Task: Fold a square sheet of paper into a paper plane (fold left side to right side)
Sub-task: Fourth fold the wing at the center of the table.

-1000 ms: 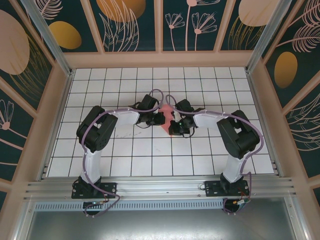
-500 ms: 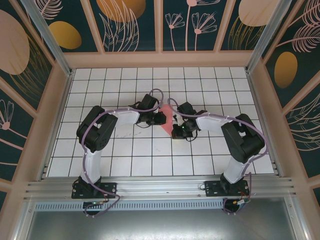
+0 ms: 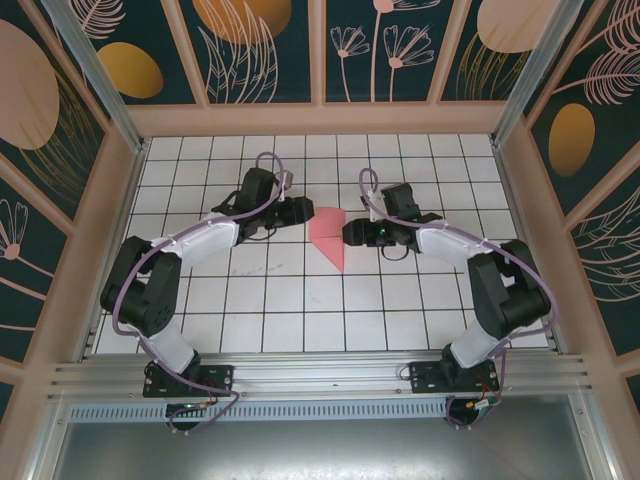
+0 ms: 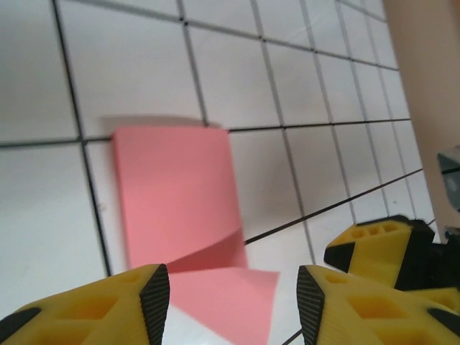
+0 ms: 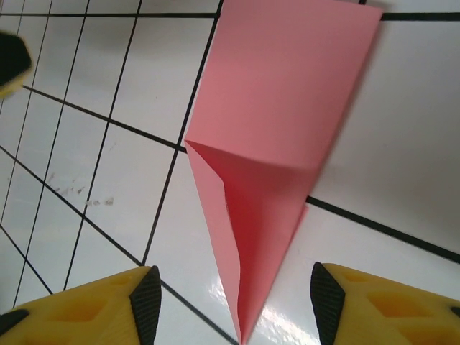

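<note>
Moved: both arms have drawn back from the centre, so the left hand [image 3: 298, 212] and right hand [image 3: 351, 233] now flank the sheet of paper [image 3: 328, 232].
Hands: both spread wide and empty (each wrist view has its fingers clear of the paper).
Paper: on the surface [image 3: 250, 300] with a folded flap partly raised, pointed end toward the arm bases.
Meaning: the fold looks released and seems to hold; further creases probably remain.

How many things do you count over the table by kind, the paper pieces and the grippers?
Paper: 1 (red, folded)
Grippers: 2 (left gripper, right gripper, both open)
Total: 3
</note>
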`<action>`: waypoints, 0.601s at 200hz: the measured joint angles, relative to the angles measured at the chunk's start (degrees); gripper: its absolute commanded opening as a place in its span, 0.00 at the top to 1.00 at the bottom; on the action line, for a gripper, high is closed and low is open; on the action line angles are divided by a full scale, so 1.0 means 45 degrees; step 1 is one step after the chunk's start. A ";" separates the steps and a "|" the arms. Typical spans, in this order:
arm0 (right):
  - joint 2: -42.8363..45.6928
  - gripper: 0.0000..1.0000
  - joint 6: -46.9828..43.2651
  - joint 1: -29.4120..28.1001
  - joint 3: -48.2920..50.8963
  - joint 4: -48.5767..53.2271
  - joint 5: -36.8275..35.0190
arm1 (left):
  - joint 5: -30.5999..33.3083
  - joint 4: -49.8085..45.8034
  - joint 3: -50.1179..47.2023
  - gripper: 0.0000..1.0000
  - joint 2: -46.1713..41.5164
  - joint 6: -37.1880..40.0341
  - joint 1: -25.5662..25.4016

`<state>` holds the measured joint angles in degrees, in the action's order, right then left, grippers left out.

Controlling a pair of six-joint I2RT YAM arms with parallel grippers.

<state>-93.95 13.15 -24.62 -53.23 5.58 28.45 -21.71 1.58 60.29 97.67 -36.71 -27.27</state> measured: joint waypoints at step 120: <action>-0.2254 1.00 -0.0427 -0.0330 -0.0874 -0.0588 0.0019 | -0.1054 0.0894 -0.0806 0.45 0.1943 -0.1112 -0.0039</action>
<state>-104.09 11.22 -26.11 -57.17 2.94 28.53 -26.46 5.61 56.66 106.41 -41.71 -27.44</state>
